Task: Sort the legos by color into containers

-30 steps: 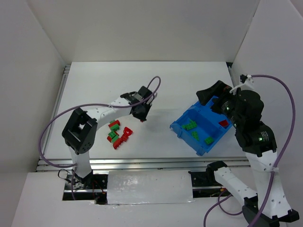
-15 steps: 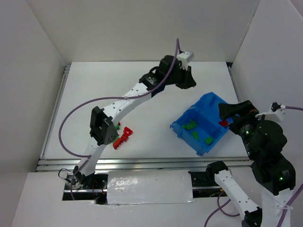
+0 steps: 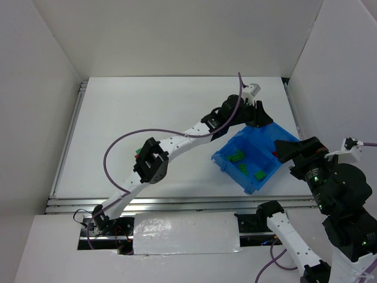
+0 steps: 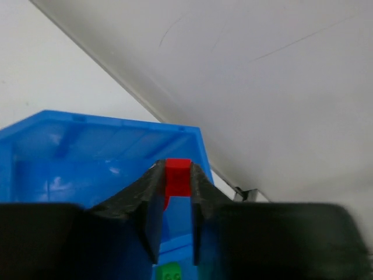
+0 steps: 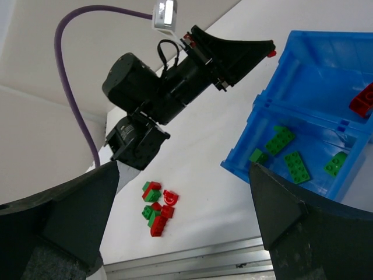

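Red is the lego [image 4: 178, 177] pinched at the very tips of the left gripper [image 3: 265, 121]. Its fingers are nearly closed, one on each side of that lego. The gripper hangs in the air right by the far rim of the blue bin [image 3: 250, 187]. Green legos [image 5: 280, 140] lie in one part of the bin, and one red brick [image 5: 362, 100] lies in the other part. The right gripper [image 5: 183, 175] is wide open and holds nothing. It is up near the bin's right side. More red and green legos [image 5: 156, 207] sit in a small pile on the table [image 3: 118, 112], well apart from the bin.
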Controlling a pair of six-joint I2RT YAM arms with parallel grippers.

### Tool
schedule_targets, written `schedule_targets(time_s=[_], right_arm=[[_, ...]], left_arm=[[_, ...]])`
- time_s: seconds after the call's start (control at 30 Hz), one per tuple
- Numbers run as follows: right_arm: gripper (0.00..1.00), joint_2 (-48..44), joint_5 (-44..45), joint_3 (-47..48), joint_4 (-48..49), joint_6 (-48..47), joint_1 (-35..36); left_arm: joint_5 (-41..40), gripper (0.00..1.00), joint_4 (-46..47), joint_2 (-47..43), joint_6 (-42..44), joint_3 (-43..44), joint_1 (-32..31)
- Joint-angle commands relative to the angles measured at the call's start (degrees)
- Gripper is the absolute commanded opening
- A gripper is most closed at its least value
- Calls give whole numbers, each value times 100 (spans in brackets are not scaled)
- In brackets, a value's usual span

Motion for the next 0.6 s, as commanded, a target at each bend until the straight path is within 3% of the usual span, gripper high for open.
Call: schedule_targets(time_s=[0.0, 0.17, 0.43, 0.57], right_arm=[[99, 6, -191, 227, -195, -167, 39], [99, 76, -437, 166, -56, -334, 39], [99, 129, -649, -89, 261, -360, 31], [99, 112, -596, -116, 297, -387, 31]], left_arm=[[-146, 51, 665, 191, -297, 170, 37], [-304, 98, 595, 200, -149, 240, 55], [-76, 100, 499, -204, 98, 108, 300], [205, 93, 375, -187, 125, 30, 318]])
